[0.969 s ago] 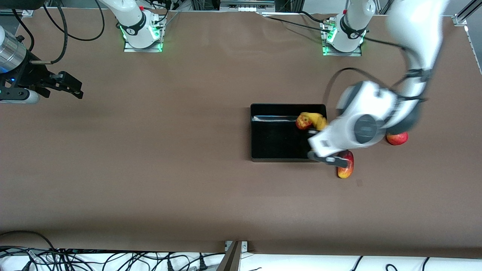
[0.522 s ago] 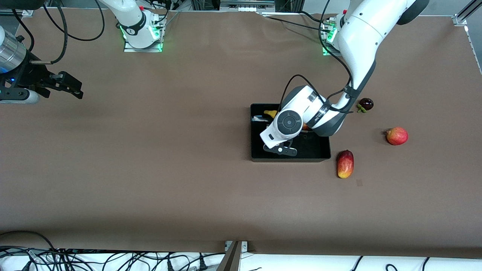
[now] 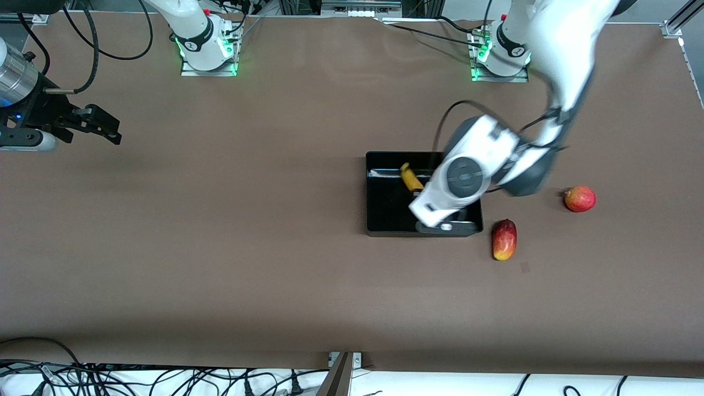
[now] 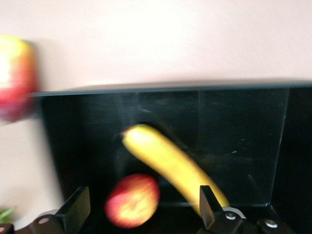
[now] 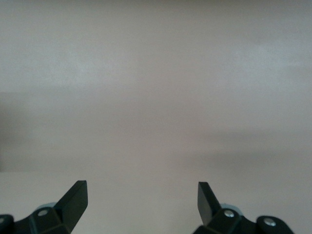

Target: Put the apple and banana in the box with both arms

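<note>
Since 0.5 s ago your left arm has swung toward its own end of the table, so more of the banana (image 3: 411, 179) shows and the small dark fruit beside the box is now hidden by the arm.

Front view: left gripper (image 3: 445, 225) hangs over the box (image 3: 379, 220) at the wall nearest the camera; banana lies in the box by the wall farthest from camera; oblong red-yellow fruit (image 3: 504, 240) sits just beside the box's near corner; round pink-red fruit (image 3: 579, 198) lies farther toward the left arm's end; right gripper (image 3: 93, 124) waits up in the air at the right arm's end, over bare table.

Left wrist view: you see its fingers (image 4: 75, 208) spread wide w/ nothing between; banana (image 4: 170, 165) and apple (image 4: 132, 200) both lie inside the box (image 4: 161, 89), close together, can't tell if touching; oblong fruit (image 4: 14, 78) outside the wall.

Right wrist view: fingers (image 5: 73, 197) apart, empty; only tabletop (image 5: 156, 97) below.
</note>
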